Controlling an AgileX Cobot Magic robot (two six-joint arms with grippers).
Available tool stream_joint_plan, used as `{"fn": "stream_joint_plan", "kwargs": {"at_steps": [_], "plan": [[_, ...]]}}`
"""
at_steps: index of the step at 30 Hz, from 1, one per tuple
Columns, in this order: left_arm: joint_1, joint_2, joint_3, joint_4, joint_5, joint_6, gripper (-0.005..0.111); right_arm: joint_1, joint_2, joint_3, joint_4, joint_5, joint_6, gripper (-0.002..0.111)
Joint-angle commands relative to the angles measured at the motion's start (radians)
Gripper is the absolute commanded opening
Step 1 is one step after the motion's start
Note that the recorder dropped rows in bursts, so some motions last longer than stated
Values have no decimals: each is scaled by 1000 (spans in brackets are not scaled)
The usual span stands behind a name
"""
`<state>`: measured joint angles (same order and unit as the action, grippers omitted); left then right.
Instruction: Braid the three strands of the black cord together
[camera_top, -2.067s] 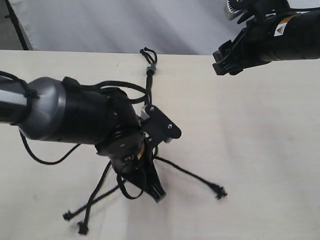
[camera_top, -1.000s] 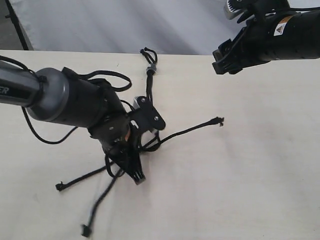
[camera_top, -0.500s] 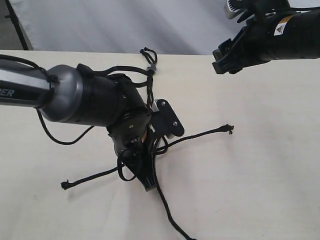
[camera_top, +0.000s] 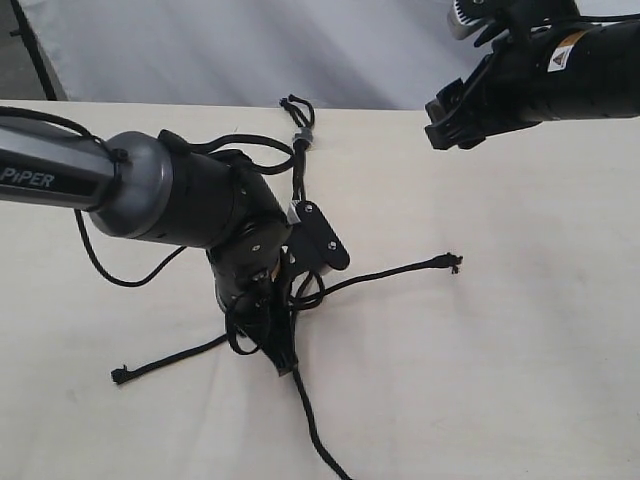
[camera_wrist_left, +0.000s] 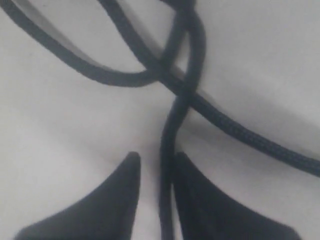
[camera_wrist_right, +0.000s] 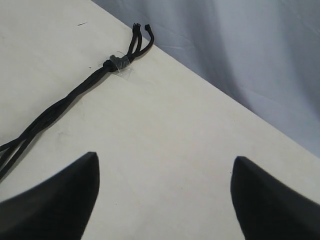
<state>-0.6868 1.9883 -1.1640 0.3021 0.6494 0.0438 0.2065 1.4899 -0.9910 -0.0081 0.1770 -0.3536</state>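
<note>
Loosely, left hand (camera_wrist_left: 156, 159) astride one strand (camera_wrist_left: 169, 135), three strands (camera_top: 390, 271) splayed.

A pale table (camera_top: 520, 330) carries the black cord (camera_top: 299, 160), its three strands (camera_top: 400, 271) seemingly splayed apart.

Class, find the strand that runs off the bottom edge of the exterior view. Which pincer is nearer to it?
Left. The left pincer straddles that strand, one finger on each side. The right pincer hangs far off by the table's back edge.
</note>
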Motion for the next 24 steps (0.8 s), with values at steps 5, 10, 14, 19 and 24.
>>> {"fn": "stream_joint_plan", "kwargs": {"at_steps": [5,10,14,19,24], "plan": [[30,-101,5,12,5,-7,54,-4,2,4,8,66,-8,69],[96,-259,5,15,-41,-15,54,-4,-23,4,35,117,44,69],[193,-386,5,4,-112,-60,54,-2,-40,-1,175,180,54,69],[259,-533,83,-8,-229,-50,48,92,-28,-29,246,335,37,69],[270,-629,227,34,-432,-50,15,253,36,-29,246,399,37,69]]}}
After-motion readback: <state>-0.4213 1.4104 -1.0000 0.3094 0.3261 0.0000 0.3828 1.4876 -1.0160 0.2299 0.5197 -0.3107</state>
